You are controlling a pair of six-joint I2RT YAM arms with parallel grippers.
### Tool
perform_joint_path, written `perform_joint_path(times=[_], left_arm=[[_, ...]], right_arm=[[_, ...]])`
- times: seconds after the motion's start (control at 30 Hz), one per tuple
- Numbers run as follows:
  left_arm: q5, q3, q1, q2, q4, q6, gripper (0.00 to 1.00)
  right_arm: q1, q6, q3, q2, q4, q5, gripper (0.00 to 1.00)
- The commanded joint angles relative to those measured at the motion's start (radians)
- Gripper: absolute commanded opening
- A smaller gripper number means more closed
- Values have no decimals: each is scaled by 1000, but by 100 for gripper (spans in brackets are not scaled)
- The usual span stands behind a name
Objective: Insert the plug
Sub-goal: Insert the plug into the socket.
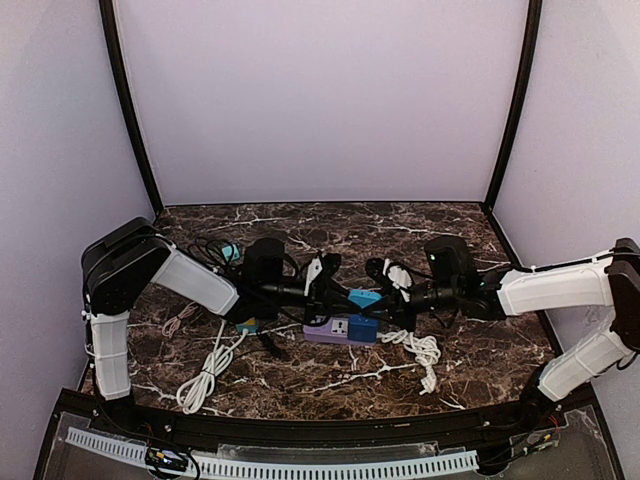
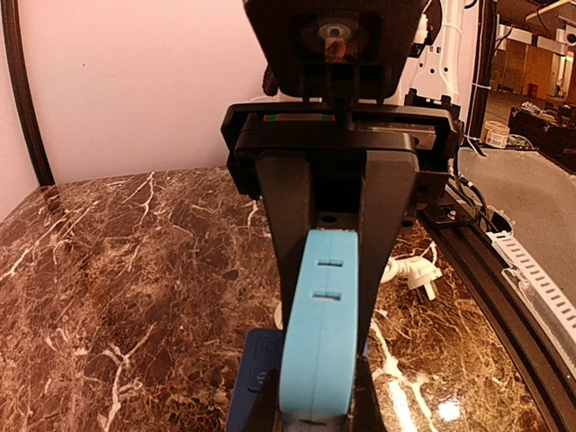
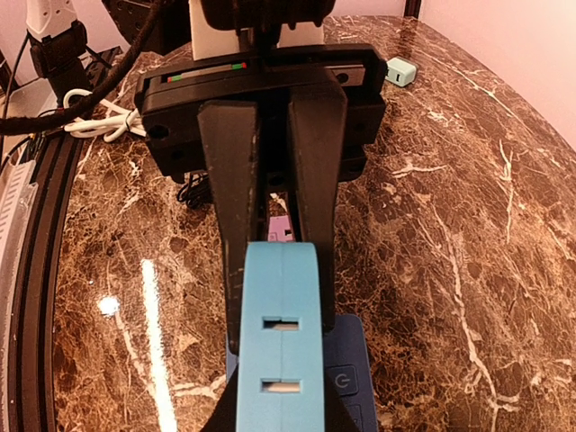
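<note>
- We see a dark marbled worktop [image 1: 300, 390] with white veins, closed in by plain lilac walls [image 1: 320, 100] and black corner posts.
- The two arms reach in from either side and meet nose to nose near the middle of the worktop.
- Between them sits the blue plug [image 1: 365, 297], a light-blue block with two narrow slots in its upper face.
- The left claw [image 1: 345, 294] is still closing at the plug from the left. In the right wrist view the right claw's black fingers [image 3: 227, 234] flank the block on both sides.
- The right claw [image 1: 388, 298] pinches the same plug from the other end, its fingers [image 2: 389, 216] tight against the block's sides.
- The plug is held just above the right end of the power strip [image 1: 328, 330], a purple bar with a dark-blue end part that carries a round power button [image 3: 342, 379]. We cannot tell whether the plug touches it.
- A white cable [image 1: 205, 370] lies in loose loops near the left arm.
- A second, bundled cable [image 1: 425, 350] lies just right of the strip.
- A white plug [image 2: 416, 273] lies flat on the worktop toward the near edge.
- A small mint-green adapter [image 3: 400, 70] rests well apart from the strip, toward the back wall.
</note>
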Motion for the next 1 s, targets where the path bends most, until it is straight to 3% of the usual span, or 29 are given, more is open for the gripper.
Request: perform_joint_path(times=[0.0, 0.33, 0.7, 0.97], left_arm=[[-3, -3, 2, -34, -32, 29, 1], [-108, 8, -1, -29, -222, 197, 1], [-164, 34, -4, -32, -317, 136, 1], [-167, 50, -6, -28, -291, 121, 1]], right_arm=[[8, 12, -25, 27, -104, 32, 0], [-18, 22, -30, -51, -74, -29, 34], [-89, 39, -60, -129, -41, -106, 35], [-94, -21, -19, -86, -20, -131, 37]])
